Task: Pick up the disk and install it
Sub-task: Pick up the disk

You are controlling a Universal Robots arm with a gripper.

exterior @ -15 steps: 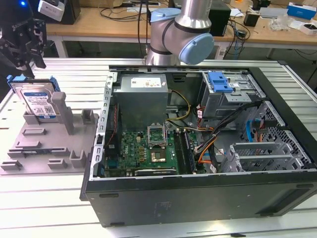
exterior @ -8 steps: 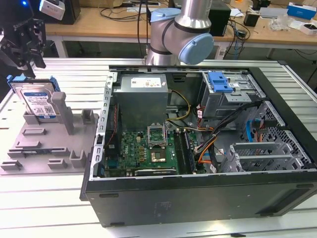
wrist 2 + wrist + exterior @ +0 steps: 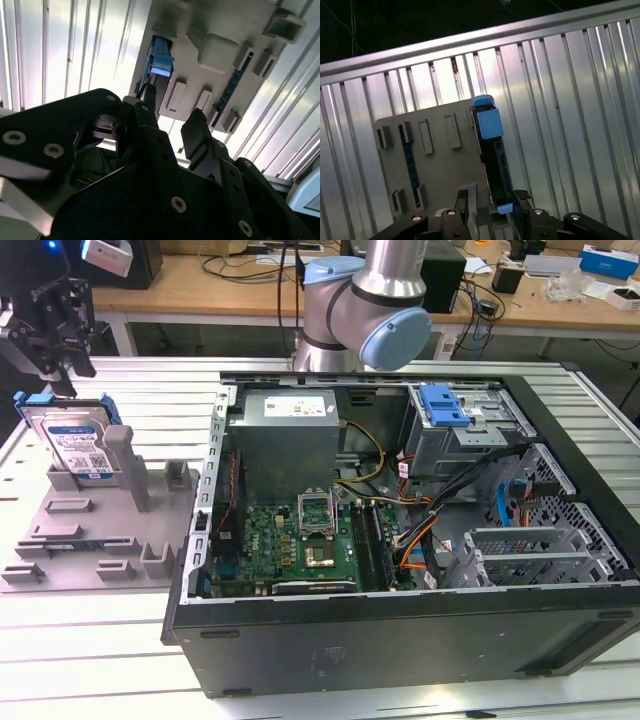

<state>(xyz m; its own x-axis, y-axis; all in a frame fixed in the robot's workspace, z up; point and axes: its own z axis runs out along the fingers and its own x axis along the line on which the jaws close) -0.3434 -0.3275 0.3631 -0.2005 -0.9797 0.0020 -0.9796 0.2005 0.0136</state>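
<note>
Silver disk [image 3: 78, 445] stands in grey holder [image 3: 95, 540], pincer [image 3: 75, 380] spread above.

The silver disk [image 3: 70, 443] has a white-and-blue label [image 3: 85, 455] and blue bracket [image 3: 60, 400]; the gripper [image 3: 62, 375] is black.

one disk [image 3: 78, 445], one grey fixture plate [image 3: 95, 545] and one open computer case [image 3: 400, 640] on one slatted counter [image 3: 100, 660]. one arm [image 3: 385, 300] with one end effector [image 3: 62, 365], two fingers [image 3: 521, 200]. inside the case: one grey metal box [image 3: 290, 435], one blue latch [image 3: 443, 405], one green circuit board [image 3: 290, 540].
</note>
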